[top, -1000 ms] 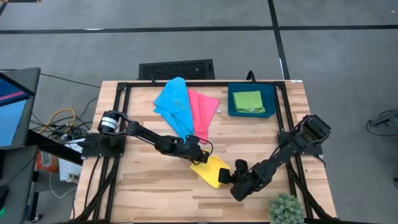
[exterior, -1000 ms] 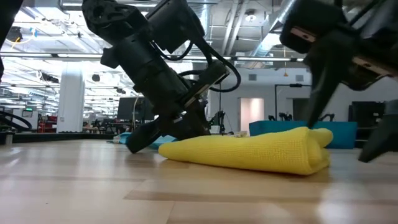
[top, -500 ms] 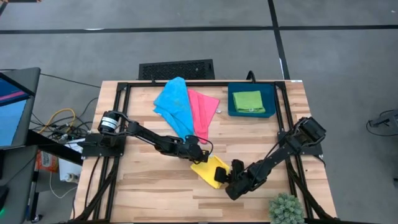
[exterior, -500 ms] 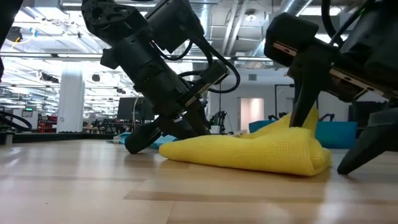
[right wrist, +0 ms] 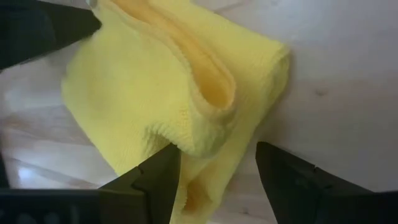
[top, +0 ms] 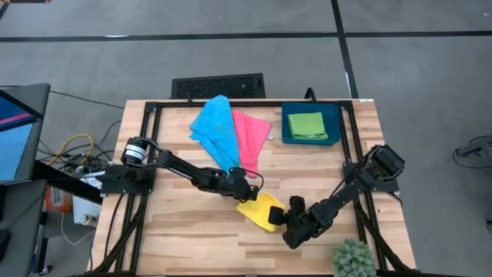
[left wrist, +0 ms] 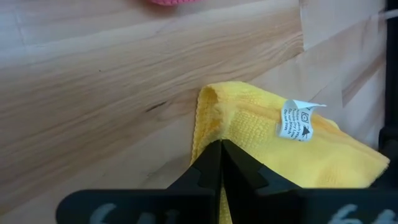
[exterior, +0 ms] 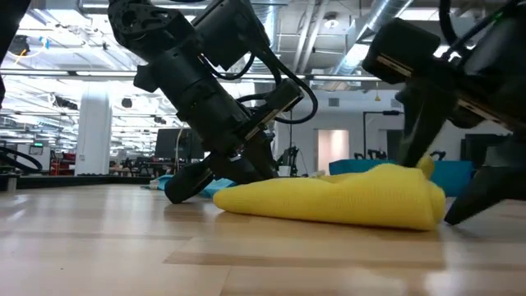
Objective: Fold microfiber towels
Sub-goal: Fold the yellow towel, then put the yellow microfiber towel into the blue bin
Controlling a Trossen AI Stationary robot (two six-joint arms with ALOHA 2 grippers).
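While the left gripper (top: 247,189), jaws clenched, pressed one end of the yellow towel (top: 261,211) near the counter's (top: 184,231) middle, probably to pin it, the right gripper (top: 286,221) stood with jaws released, straddling the opposite end, seemingly ready to grasp.

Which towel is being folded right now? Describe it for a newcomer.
On the wooden table, look at the near middle, between the two grippers. The folded yellow microfiber towel lies there, the only yellow cloth, apart from the sky-blue towel and pink towel farther back.
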